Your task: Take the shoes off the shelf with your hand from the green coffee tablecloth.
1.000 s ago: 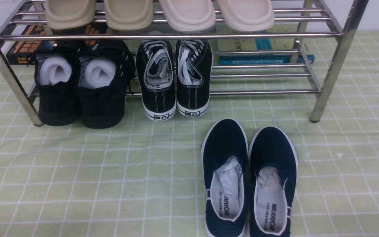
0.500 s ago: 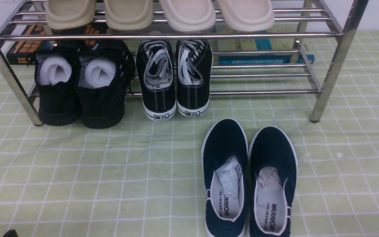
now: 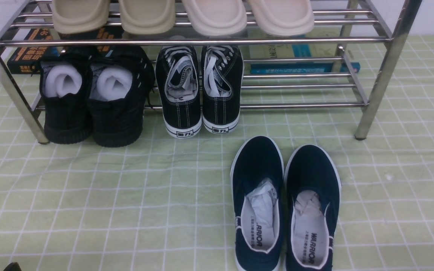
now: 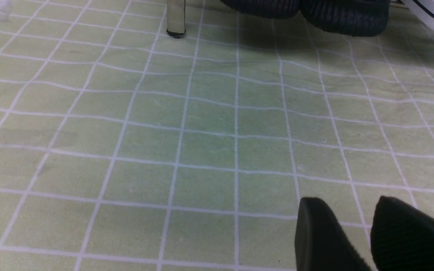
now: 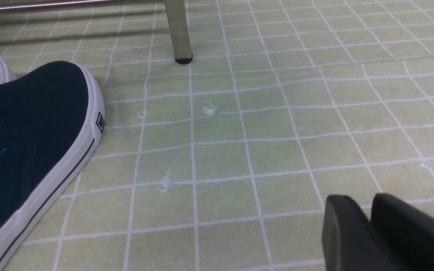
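Observation:
The two navy slip-on shoes stand side by side on the green checked tablecloth, toes toward the chrome shelf and just in front of its lower tier. One of them shows in the right wrist view as a navy toe. My right gripper hovers low over bare cloth beside that shoe, with only a narrow gap between its fingers and nothing in it. My left gripper is open and empty over bare cloth. Only its tips peek in at the front view's lower left corner.
On the lower tier sit black laced sneakers and all-black shoes with white foam rolls. Beige slippers lie on the top tier and books behind the shelf. A shelf leg stands ahead of my right gripper.
The left gripper's tips have come a little further into the bottom left corner of the front view. The shoes and shelf have not moved.

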Available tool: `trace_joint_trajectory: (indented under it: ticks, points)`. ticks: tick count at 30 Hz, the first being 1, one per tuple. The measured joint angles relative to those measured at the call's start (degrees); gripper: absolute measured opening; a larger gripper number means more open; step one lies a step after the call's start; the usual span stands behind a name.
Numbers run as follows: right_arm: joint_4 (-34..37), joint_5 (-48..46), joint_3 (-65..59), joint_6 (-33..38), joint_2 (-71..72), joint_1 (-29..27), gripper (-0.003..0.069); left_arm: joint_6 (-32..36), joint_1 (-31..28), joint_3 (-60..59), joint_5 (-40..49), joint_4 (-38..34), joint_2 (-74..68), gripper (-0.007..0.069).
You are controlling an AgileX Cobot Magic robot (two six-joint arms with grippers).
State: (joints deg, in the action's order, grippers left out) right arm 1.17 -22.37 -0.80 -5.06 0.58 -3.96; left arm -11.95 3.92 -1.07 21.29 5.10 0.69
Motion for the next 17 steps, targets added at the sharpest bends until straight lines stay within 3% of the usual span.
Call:
trace_joint_trajectory:
  ticks: [17]
  points:
    - [0.00,0.00,0.00,0.00,0.00,0.00,0.0144,0.00,0.00,0.00,0.00,3.73,0.00,0.0242]
